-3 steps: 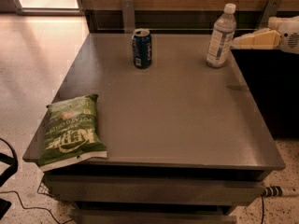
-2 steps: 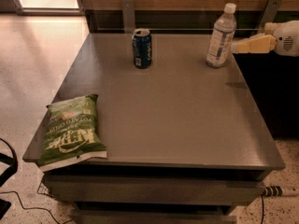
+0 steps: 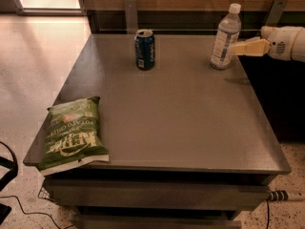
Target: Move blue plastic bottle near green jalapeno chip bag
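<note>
While the bottle (image 3: 225, 37) stands at the table's (image 3: 181, 109) far right, my gripper (image 3: 238, 48) sits just right of it; it is spread wide. The chip bag (image 3: 72, 132) lies near left.

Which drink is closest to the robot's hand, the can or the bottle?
The blue plastic bottle, clear with a white cap, at the back right of the table: the gripper is right beside it. The dark blue can stands farther left.
</note>
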`<state>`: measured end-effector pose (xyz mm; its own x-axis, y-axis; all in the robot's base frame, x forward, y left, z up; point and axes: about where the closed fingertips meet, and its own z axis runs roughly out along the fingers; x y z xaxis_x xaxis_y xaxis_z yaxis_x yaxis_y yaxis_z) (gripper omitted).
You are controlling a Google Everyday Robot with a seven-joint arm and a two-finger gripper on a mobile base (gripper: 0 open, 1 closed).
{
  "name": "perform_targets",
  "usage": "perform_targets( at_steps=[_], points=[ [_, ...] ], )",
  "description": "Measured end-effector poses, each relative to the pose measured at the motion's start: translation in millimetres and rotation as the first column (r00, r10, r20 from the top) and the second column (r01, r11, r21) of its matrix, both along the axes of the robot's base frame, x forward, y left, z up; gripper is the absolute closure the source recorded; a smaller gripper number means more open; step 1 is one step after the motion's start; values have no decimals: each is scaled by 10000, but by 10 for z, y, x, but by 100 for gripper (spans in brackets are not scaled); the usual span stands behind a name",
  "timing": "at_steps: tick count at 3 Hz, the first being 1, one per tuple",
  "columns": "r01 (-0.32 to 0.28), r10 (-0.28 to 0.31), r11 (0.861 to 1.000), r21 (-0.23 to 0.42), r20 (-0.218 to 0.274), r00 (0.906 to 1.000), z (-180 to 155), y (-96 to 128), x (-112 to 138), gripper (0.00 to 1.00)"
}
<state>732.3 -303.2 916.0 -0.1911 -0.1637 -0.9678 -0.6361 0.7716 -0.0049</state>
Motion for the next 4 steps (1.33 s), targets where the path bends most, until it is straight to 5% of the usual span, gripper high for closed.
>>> perform_targets(
  at_steps=[2,3,4],
  points=[
    [-540,512,9971,531,539,9972,43,289,212,0],
    [-854,830,9943,644,385,9958,-18,417,256,16],
    [-918,895,9936,658,372,9953,-29,463,270,47]
  ],
)
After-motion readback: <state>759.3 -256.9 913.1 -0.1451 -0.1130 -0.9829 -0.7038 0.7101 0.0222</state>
